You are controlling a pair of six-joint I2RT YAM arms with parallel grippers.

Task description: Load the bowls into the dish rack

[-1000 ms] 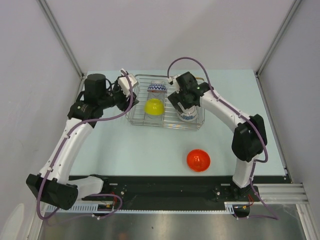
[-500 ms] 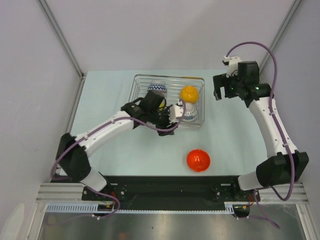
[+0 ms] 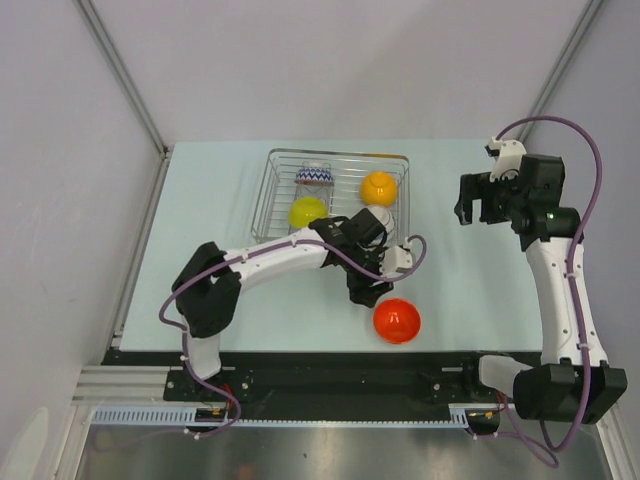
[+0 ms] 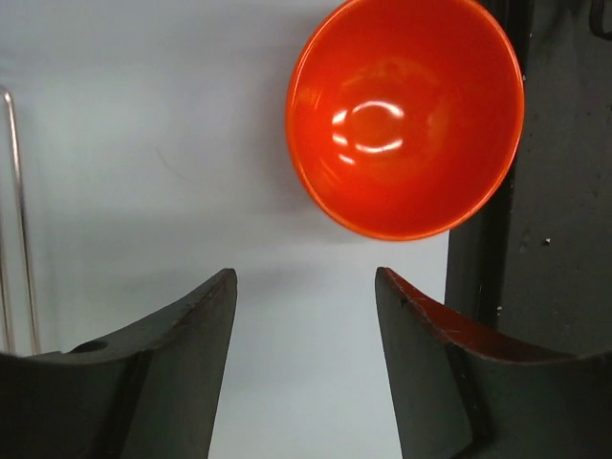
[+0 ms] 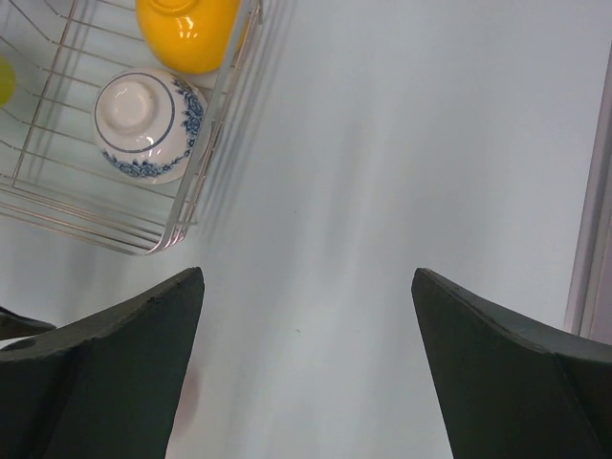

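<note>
Near the front edge of the worktop (image 3: pixel 220 180), the left arm reaches low from its base, elbow bent back, forearm running right along the front of the dish rack (image 3: pixel 272 170). Its wrist turns down so that the left gripper (image 3: pixel 370 293) points at the red bowl (image 3: pixel 397 320). That bowl sits on the bare worktop, outside the rack, just beside the gripper's tips and apart from them. From the left wrist, the red bowl (image 4: pixel 406 115) lies ahead of the fingers (image 4: pixel 172 363), off toward the right one. The gripper's jaws stand partly apart with only worktop between them.

Over on the right side the right arm stands tall, its forearm nearly upright. The right gripper (image 3: pixel 477 212) hangs spread wide and empty above the worktop, well clear of the rack's right end.

Inside the rack are the zigzag bowl (image 3: pixel 314 177), the lime-yellow bowl (image 3: pixel 308 212), the orange bowl (image 3: pixel 378 187) and the white-and-blue bowl (image 5: pixel 148 124), whose foot ring faces the right wrist camera.
</note>
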